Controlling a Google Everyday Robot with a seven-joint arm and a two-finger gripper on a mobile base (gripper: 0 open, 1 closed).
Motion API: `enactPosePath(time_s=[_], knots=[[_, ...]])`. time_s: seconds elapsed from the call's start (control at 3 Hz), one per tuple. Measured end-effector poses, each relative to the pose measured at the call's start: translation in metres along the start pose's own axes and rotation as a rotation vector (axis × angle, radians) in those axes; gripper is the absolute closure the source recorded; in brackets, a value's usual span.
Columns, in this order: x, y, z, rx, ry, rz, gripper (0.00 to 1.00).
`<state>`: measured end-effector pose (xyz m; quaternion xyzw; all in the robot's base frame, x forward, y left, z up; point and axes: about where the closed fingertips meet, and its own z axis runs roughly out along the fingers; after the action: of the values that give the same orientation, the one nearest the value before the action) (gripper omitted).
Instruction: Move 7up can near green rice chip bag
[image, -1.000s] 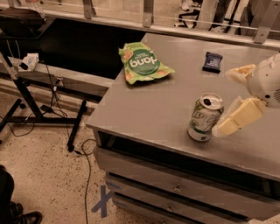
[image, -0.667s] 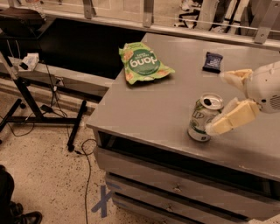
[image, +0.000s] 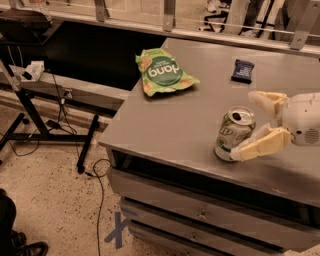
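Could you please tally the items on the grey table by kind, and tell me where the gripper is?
Soda cans: 1, the 7up can
Snack bags: 1, the green rice chip bag
Small packets: 1, the dark blue packet
Total: 3
The gripper is at the right side of the table, open and straddling the 7up can.

— Anything between 7up can (image: 233, 135) and green rice chip bag (image: 162, 73)?
— Only bare table (image: 170, 120), wide enough to pass.
— On the right?
— Gripper (image: 244, 125) there, fingers parted around the can's right side. Dark blue packet (image: 243, 70) farther back, well apart from the bag. Railing (image: 168, 15) along the far edge.
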<state>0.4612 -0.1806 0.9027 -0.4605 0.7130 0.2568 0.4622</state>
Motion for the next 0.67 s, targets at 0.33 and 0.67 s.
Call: enactPosePath(time_s=[0.33, 0.67], knots=[[0.0128, 0.0029, 0.0022, 0.001, -0.053, 0.010, 0.18], [0.0198, 0.0051, 0.0027, 0.003, -0.087, 0.015, 0.41]])
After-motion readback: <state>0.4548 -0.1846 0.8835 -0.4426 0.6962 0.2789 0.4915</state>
